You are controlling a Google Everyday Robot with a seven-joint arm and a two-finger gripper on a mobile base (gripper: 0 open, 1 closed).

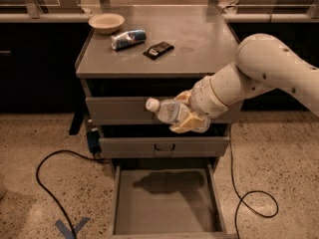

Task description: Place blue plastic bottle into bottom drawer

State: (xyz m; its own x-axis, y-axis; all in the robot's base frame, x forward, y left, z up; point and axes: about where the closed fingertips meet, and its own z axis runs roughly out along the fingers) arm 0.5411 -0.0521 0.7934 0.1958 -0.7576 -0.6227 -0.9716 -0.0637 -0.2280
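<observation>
My gripper (pixel 187 117) is shut on the blue plastic bottle (pixel 167 111), a clear bottle with a white cap pointing left. It holds the bottle lying sideways in front of the top drawer, above the bottom drawer (pixel 164 200). The bottom drawer is pulled out, with a bare grey floor and the arm's shadow on it. The white arm comes in from the right.
On the cabinet top (pixel 199 44) lie a beige bowl (pixel 106 22), a blue and silver can (pixel 128 38) and a dark packet (pixel 158 50). The two upper drawers are closed. Black cables run on the speckled floor at left (pixel 47 176) and right (pixel 254 203).
</observation>
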